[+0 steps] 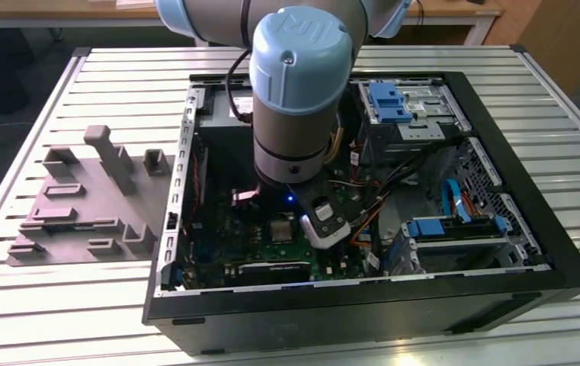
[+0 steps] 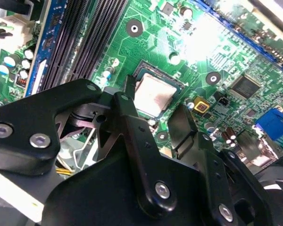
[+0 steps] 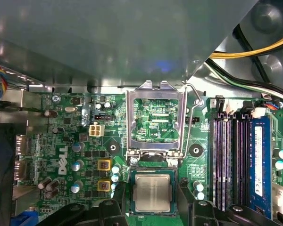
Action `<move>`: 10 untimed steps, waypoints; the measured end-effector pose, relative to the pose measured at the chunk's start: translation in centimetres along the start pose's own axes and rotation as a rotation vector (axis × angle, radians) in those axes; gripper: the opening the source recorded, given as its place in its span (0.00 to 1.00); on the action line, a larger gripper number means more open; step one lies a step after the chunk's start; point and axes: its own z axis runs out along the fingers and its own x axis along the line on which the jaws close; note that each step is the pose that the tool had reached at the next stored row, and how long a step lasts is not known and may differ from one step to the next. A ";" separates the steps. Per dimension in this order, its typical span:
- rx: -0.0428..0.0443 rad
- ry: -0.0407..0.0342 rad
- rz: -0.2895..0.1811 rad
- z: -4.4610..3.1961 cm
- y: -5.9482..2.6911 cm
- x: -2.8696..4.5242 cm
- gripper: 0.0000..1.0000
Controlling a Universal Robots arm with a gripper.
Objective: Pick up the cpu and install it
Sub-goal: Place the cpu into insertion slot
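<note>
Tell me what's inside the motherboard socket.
The cpu lies flat in the socket, silvery top up; the metal frame stands open. The contacts beneath the chip are covered.

spread pincer [image 2: 151,111] flanks the cpu [image 2: 153,93] lying in its socket [image 2: 178,84].

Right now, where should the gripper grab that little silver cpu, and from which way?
By two opposite thin edges, from straight above. The cpu lies flat and low, so only its rim can be pinched. The raised socket frame stands along one edge, so probably take the two edges that the open gripper flanks.
</note>
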 end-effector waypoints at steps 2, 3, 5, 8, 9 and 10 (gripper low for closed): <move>0.0000 0.0000 0.000 0.11 -0.01 -0.08 0.55; -0.0005 0.0000 0.000 0.19 -0.01 -0.11 0.55; -0.0023 0.0001 0.000 0.36 -0.03 -0.13 0.55; -0.0037 0.0003 0.000 0.45 -0.04 -0.15 0.47; -0.0039 0.0003 0.000 0.46 -0.04 -0.15 0.41; -0.0041 0.0003 0.000 0.47 -0.04 -0.15 0.41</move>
